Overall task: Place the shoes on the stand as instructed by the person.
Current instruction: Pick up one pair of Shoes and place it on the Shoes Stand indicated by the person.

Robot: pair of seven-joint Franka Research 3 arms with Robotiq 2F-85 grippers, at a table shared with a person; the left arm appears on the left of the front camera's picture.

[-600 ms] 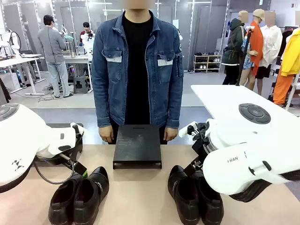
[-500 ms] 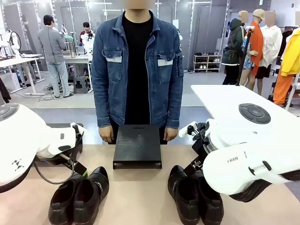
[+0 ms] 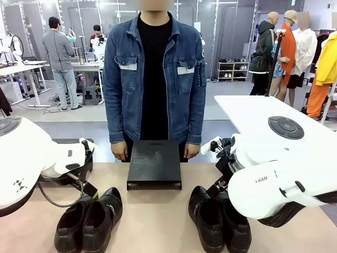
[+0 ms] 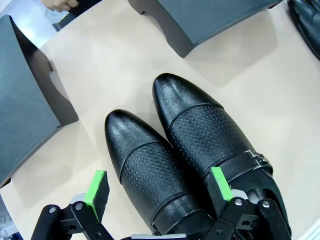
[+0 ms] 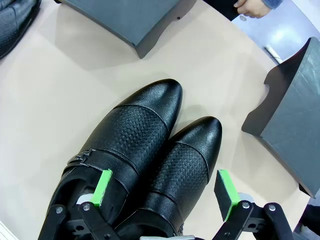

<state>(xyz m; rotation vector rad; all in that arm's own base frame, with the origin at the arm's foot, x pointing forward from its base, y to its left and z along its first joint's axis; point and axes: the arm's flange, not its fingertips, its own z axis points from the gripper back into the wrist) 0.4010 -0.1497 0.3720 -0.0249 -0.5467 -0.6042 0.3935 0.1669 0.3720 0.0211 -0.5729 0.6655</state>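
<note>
Nothing had shifted since the earlier frame. Shoes: left pair [image 3: 89,219] on the table, lower left of the front view; right pair [image 3: 208,221] lower right, partly hidden by the right arm [image 3: 279,195]; heels cut off at the bottom edge. Stand [image 3: 154,163] at centre, before the person [image 3: 154,79]. Left gripper [image 4: 159,187] and right gripper [image 5: 164,190]: jaws apart, each over its own pair, clamped on nothing.

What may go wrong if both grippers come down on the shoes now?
The left gripper is open over the left pair, whose shoes touch: one pad hangs above the neighbouring shoe and may land on it. The right gripper over the right pair risks the same. Glossy leather may slip.
</note>
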